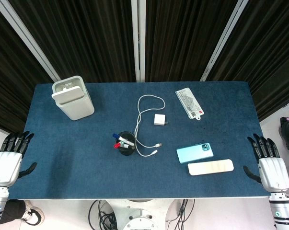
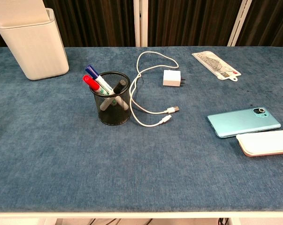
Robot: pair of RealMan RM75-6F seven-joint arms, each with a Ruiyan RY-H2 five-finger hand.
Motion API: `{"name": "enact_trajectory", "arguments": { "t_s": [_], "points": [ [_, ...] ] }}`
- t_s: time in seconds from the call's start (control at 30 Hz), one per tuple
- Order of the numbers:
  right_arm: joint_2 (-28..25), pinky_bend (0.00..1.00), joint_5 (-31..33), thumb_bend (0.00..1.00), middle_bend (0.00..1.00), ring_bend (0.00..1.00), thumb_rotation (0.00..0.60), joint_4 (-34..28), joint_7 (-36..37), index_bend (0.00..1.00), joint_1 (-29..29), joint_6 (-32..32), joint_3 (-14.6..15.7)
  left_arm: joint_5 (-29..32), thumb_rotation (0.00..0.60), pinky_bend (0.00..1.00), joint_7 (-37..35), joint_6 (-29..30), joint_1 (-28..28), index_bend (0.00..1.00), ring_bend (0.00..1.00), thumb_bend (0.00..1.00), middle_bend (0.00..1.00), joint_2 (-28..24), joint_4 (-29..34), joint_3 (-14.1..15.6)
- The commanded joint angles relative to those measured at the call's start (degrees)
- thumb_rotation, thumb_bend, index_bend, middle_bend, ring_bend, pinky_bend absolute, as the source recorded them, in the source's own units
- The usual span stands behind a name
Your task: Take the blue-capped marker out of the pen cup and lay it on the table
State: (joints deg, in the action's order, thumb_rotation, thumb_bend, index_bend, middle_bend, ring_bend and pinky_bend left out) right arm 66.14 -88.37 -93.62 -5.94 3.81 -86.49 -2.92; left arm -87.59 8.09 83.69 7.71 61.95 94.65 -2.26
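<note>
A black mesh pen cup (image 1: 126,143) (image 2: 112,99) stands near the middle of the blue table. It holds a blue-capped marker (image 1: 116,136) (image 2: 92,72), a red-capped marker (image 2: 89,81) and a black-capped one (image 2: 119,86), all leaning. My left hand (image 1: 10,158) hovers off the table's left edge, fingers spread, holding nothing. My right hand (image 1: 270,164) sits at the right edge, fingers also spread and empty. Neither hand shows in the chest view.
A white charger with its looped cable (image 1: 149,125) (image 2: 150,89) lies right of the cup. A teal phone (image 1: 195,153) (image 2: 243,122) and a white case (image 1: 210,167) lie front right. A white bin (image 1: 72,97) stands back left, a packet (image 1: 189,103) back right.
</note>
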Motion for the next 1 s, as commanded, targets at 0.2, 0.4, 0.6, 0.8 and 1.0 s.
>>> {"name": "enact_trajectory", "arguments": {
  "t_s": [0.2,0.4,0.6,0.8,1.0],
  "points": [
    [-0.8,0.0,0.8,0.16,0.0,0.0,0.6,-1.3,-0.9,0.0,-0.2,-0.2,-0.4,0.0,0.6,0.06,-0.8,-0.1,0.3,0.08,0.0,0.22,0.04,0.4,-0.6,-0.1],
    [-0.9,0.0,1.7,0.16,0.0,0.0,0.6,-1.5,-0.1,0.0,-0.7,-0.8,-0.7,0.1,0.6,0.09,-1.7,-1.8,1.6,0.08,0.0,0.21,0.04,0.6,-0.4,-0.6],
    [-1.1,0.0,2.4,0.16,0.0,0.0,0.6,-1.4,-0.1,0.0,-0.9,-1.0,-1.2,-1.1,0.6,0.07,-1.0,-3.5,4.1,0.09,0.0,0.21,0.06,0.3,1.7,-1.6],
    [-1.9,0.0,2.1,0.16,0.0,0.0,0.6,-1.7,0.7,0.0,-1.2,-1.2,-0.9,-2.8,0.6,0.14,2.8,-10.0,9.2,0.11,0.0,0.23,0.08,-1.2,6.0,-2.1],
    [-2.5,0.0,2.2,0.17,0.0,0.0,0.6,-1.8,1.5,0.0,-1.3,-0.9,-0.9,-2.4,0.6,0.18,3.4,-15.4,14.6,0.16,0.06,0.24,0.13,1.5,9.0,-4.0]
  ]
}}
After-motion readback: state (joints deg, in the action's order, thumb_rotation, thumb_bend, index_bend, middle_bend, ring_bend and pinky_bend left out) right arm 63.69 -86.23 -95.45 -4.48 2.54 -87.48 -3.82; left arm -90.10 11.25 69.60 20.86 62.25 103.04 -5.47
